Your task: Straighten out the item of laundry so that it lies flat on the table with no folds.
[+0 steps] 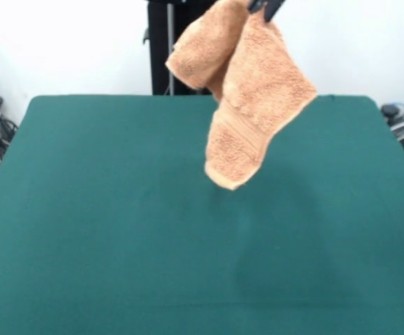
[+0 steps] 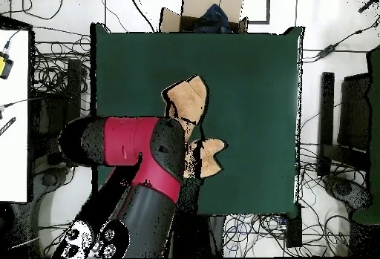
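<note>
The hand (image 1: 266, 7), only its dark tips showing at the top of the front view, is clenched on the upper edge of the towel (image 1: 247, 91), which hangs below it in the air above the far half of the desk (image 1: 104, 223). The fluffy orange-tan terry drapes in two folded lobes, a flat woven band crossing the lower one. From overhead, the red and black arm (image 2: 137, 167) covers part of the cloth, and a cardboard box (image 2: 204, 11) sits beyond the green felt-like top.

Robot lab: cables (image 2: 44, 115) strewn over floor, cardboard box (image 2: 202, 11), white wall (image 1: 62, 42).
</note>
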`<state>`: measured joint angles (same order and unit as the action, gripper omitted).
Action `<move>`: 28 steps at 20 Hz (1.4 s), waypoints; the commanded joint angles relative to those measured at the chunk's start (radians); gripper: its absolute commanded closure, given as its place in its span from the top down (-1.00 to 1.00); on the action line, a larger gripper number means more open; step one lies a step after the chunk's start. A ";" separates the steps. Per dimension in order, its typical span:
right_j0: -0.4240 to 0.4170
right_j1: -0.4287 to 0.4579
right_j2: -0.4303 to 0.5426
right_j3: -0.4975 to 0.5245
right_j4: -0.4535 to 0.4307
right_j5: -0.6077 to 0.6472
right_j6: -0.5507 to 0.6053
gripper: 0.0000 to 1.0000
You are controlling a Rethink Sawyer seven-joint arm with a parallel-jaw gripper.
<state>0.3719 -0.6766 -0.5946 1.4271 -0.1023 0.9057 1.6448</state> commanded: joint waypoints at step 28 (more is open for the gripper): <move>-0.055 0.052 0.043 0.044 0.101 -0.128 0.257 1.00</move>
<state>0.3771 -0.6327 -0.6939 1.3667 -0.0807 0.8961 1.6448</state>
